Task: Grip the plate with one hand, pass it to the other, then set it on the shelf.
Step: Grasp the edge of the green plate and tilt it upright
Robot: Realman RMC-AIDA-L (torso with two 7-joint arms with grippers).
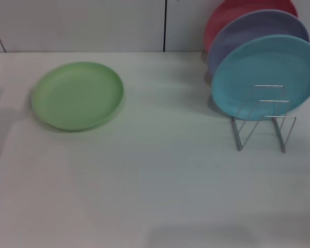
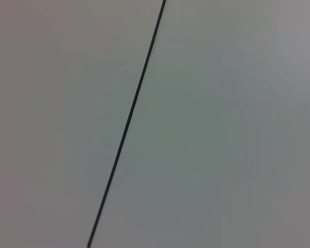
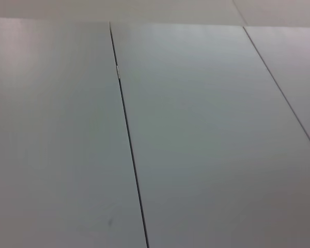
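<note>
The light green plate (image 1: 77, 95) lies flat on the white table (image 1: 155, 181) at the left in the head view. At the right stands the silver wire shelf (image 1: 263, 124), its front loops free. Neither gripper nor any arm shows in the head view. Both wrist views hold only pale wall panels with dark seams, and no fingers.
Three plates stand upright in the shelf: a turquoise one (image 1: 266, 77) in front, a lavender one (image 1: 253, 31) behind it, and a red one (image 1: 237, 13) at the back. A panelled wall (image 1: 93, 26) runs along the table's far edge.
</note>
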